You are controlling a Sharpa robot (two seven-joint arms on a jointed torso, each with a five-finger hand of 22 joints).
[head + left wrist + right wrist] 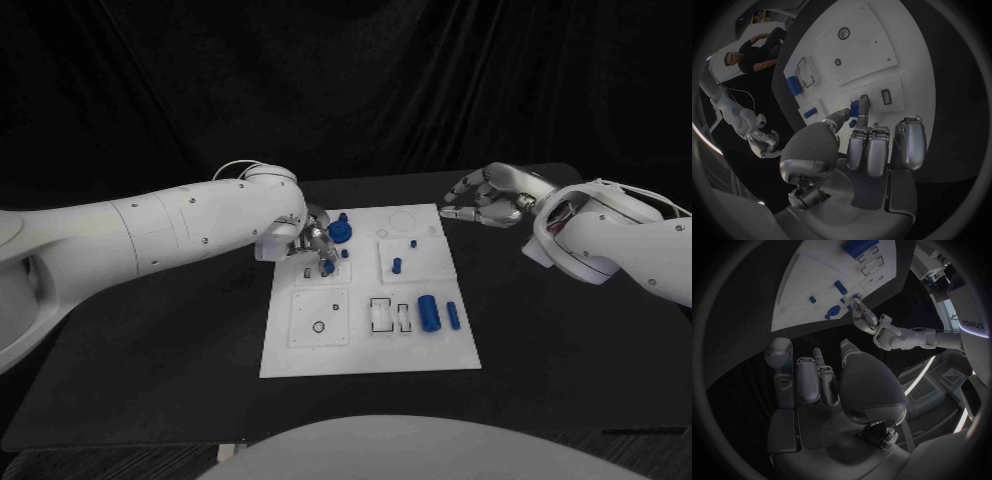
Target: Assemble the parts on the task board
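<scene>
several blue pieces (438, 313) lie loose on the white board (369, 355); left robot hand (307, 242) pinches a small piece (862, 109), right robot hand (488, 200) curled empty.

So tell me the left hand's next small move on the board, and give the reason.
Probably ease the left hand straight down to seat the blue part it pinches. In the left wrist view that part sits at the fingertips just over the board, beside a small slot. The right hand is off the board.
</scene>
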